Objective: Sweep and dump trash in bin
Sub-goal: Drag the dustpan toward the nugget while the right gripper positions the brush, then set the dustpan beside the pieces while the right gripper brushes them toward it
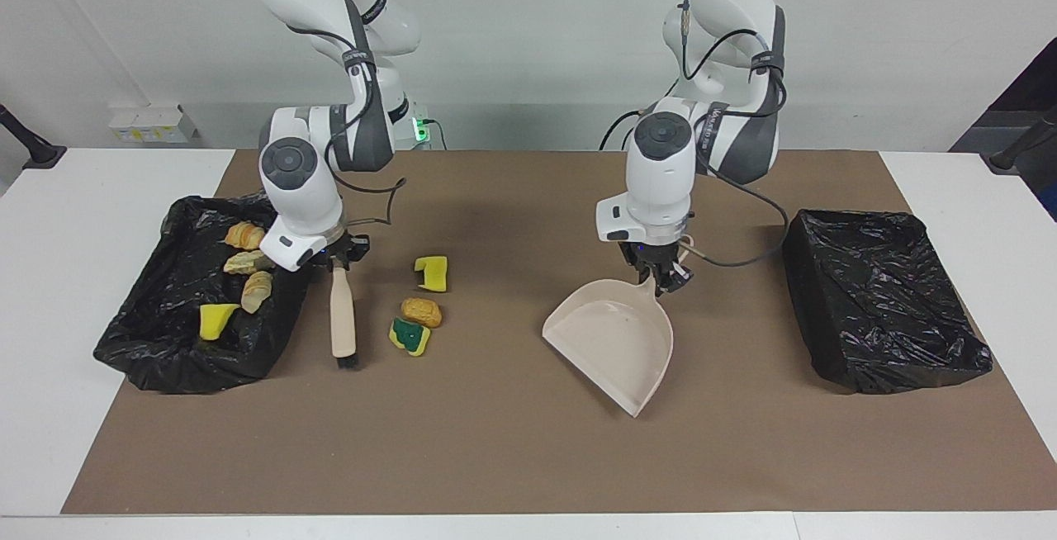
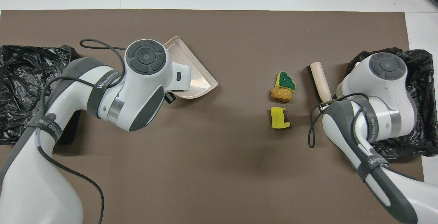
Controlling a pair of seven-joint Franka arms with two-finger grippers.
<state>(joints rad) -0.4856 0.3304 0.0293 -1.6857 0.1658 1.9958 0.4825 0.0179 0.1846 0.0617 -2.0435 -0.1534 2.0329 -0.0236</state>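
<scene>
1. A black-lined bin at the right arm's end of the counter holds four scraps.
2. The right end effector is clamped on the brush, bristles down on the mat.
3. Three scraps lie on the mat just beside the brush.
4. The left end effector grips the dustpan by its handle, tilted.
5. A second bin sits at the left arm's end.
</scene>
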